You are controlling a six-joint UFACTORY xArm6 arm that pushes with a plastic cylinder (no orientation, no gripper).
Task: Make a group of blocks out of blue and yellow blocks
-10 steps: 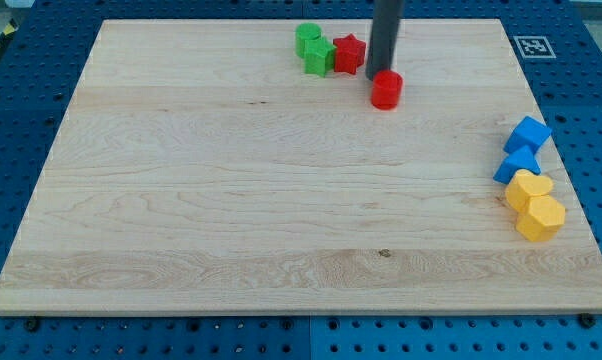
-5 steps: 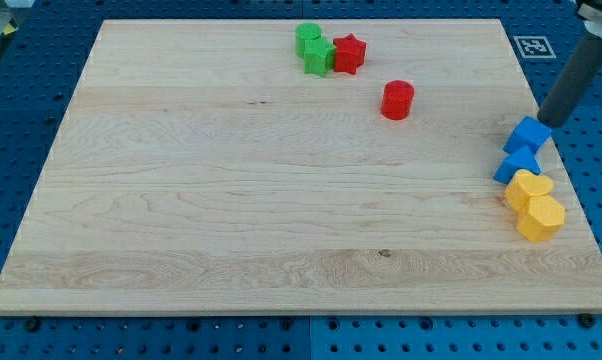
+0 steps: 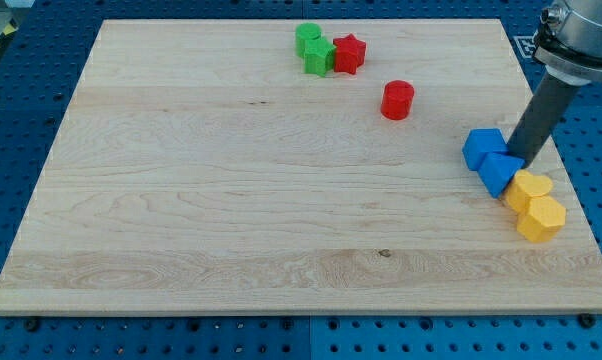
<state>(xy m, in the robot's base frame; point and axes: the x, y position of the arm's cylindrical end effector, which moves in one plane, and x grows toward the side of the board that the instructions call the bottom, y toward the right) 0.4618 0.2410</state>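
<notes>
Near the board's [image 3: 231, 200] right-hand edge in the view, four blocks sit packed in a short slanting row: a blue cube [image 3: 482, 148] uppermost and furthest toward the view's left, a second blue block [image 3: 500, 171] touching it just below, then a yellow block [image 3: 529, 188] with a rounded, heart-like top, and a yellow six-sided block [image 3: 541, 217] lowest. The two yellow ones lie close to the rim, with only a thin strip of wood between them and the blue pegboard table [image 3: 41, 30] beyond. My tip [image 3: 519, 160] stands just beside the blue pair on their right, at the upper right face of the lower blue block; whether it actually touches I cannot tell. The rod is a plain dark cylinder with no jaws, so nothing is clamped.

Toward the view's top sits a red cylinder [image 3: 397, 100], well apart from the group. Further up and left, near the top edge, a green cylinder [image 3: 307, 39], a green star [image 3: 318, 57] and a red star [image 3: 348, 53] huddle together, touching.

Everything left of and below these blocks is bare, pale, grained wood, a wide open stretch reaching the left and bottom edges. All the blocks look smooth and matte.
</notes>
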